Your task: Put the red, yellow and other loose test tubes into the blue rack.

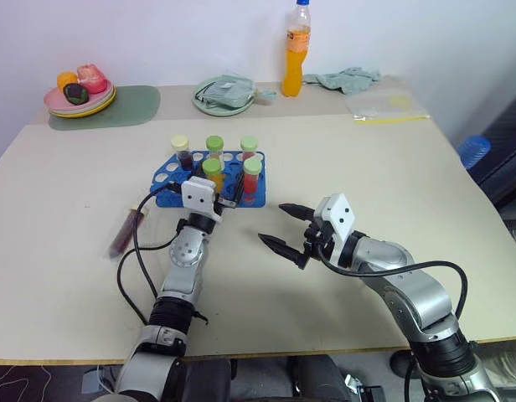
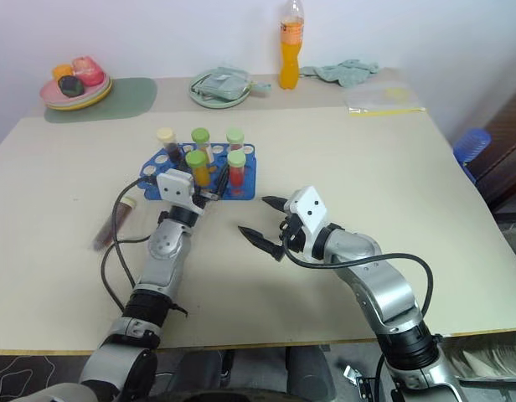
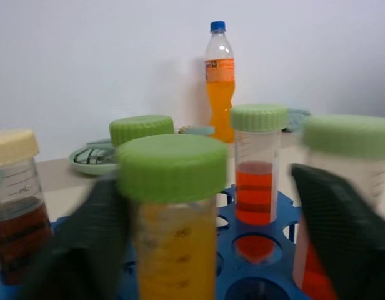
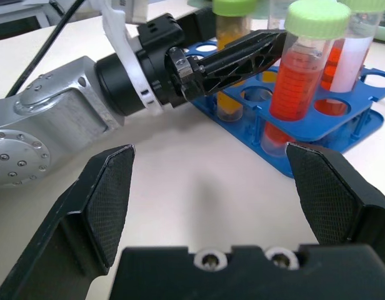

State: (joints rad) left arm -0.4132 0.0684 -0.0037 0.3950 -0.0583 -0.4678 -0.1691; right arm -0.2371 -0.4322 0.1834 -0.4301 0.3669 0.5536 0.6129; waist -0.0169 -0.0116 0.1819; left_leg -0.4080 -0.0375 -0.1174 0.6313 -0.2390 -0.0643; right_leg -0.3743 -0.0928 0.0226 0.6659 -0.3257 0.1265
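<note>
The blue rack (image 1: 170, 186) stands on the table with several capped tubes upright in it. My left gripper (image 1: 216, 191) is at the rack's near side, open, its fingers (image 3: 342, 231) on either side of a green-capped yellow tube (image 3: 174, 244) that stands in the rack, with a gap on one side. A green-capped red tube (image 1: 252, 174) stands beside it, and a cream-capped dark tube (image 1: 181, 149) stands at the back. A loose tube (image 1: 126, 233) of dark red liquid lies on the table left of my left arm. My right gripper (image 1: 273, 223) hovers open and empty, right of the rack.
Along the far edge are an orange drink bottle (image 1: 296, 50), a green bowl (image 1: 224, 94), a plate of fruit (image 1: 79, 96) on a green mat, a crumpled cloth (image 1: 348, 79) and a clear bag (image 1: 385, 107). A blue object (image 1: 474, 149) sits beyond the table's right edge.
</note>
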